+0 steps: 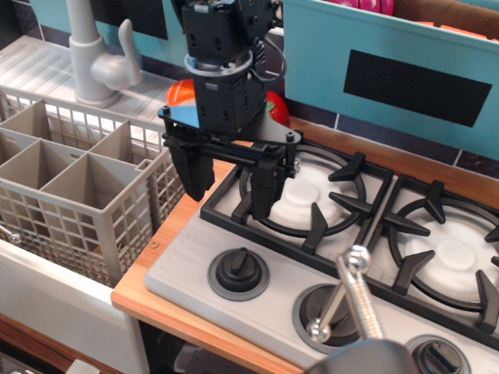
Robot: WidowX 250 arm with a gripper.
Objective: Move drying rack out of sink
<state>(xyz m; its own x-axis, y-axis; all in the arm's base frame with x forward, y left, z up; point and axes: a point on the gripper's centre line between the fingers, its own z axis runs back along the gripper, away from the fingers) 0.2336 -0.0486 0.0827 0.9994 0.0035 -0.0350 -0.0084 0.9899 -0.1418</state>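
Observation.image shows my pincer (pixel 231 181) spread wide and empty above the stove's (pixel 327 234) left burner edge, with the drying rack (pixel 74 183) lying just to its left in the sink (pixel 47 292), long axis running away leftward.

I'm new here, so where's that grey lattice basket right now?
The grey-beige plastic lattice drying rack sits at the picture's left, in front of the pale grey faucet, beside the stove.

Hand (pixel 230 187) downturned, fingers apart
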